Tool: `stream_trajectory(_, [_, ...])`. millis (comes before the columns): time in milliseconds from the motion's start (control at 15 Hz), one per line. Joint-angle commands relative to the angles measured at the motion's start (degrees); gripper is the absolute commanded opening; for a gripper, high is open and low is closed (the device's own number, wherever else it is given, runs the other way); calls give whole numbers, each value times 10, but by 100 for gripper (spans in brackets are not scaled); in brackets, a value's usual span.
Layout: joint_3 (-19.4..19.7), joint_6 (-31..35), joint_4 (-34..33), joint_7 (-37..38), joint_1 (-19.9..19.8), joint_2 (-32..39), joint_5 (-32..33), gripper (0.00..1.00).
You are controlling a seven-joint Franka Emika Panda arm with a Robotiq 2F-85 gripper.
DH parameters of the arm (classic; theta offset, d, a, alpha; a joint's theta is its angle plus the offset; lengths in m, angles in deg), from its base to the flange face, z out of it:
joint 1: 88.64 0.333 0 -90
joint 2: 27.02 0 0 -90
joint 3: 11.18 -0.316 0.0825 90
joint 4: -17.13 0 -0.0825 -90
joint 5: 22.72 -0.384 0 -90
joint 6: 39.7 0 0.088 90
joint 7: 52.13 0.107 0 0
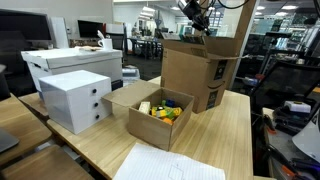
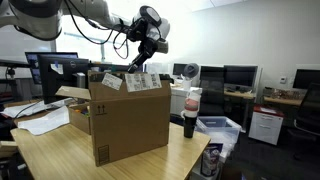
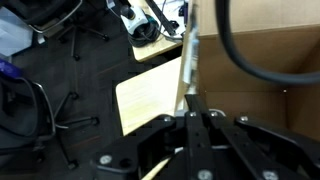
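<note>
A tall brown cardboard box (image 1: 195, 75) (image 2: 130, 125) stands on the wooden table (image 1: 235, 140). My gripper (image 1: 203, 28) (image 2: 138, 66) hangs over its top edge, shut on a raised flap (image 2: 140, 82). In the wrist view the black fingers (image 3: 205, 125) meet at the gripper (image 3: 190, 103). The thin edge of the flap (image 3: 188, 60) runs up from between them. The pale table top and the floor lie to the left and the box's brown inside (image 3: 270, 70) to the right.
A low open box (image 1: 135, 122) with colourful toys (image 1: 162, 110) sits in front of the tall one. Nearby are a white drawer unit (image 1: 75, 98), a white bin (image 1: 70, 62) and a paper sheet (image 1: 165, 165). A dark cup (image 2: 190, 118) stands beside the box. Office chairs (image 3: 55, 105) stand on the floor.
</note>
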Motion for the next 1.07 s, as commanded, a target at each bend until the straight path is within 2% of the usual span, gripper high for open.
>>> stream_trajectory(0, [13, -17, 25, -7, 29, -18, 63, 0])
stream_trajectory(333, [4, 12, 46, -11, 29, -33, 63, 0])
stream_trajectory(533, [-6, 79, 57, 0, 29, -45, 34, 0])
stream_trajectory(1000, [-29, 251, 145, -5, 31, -104, -62, 0])
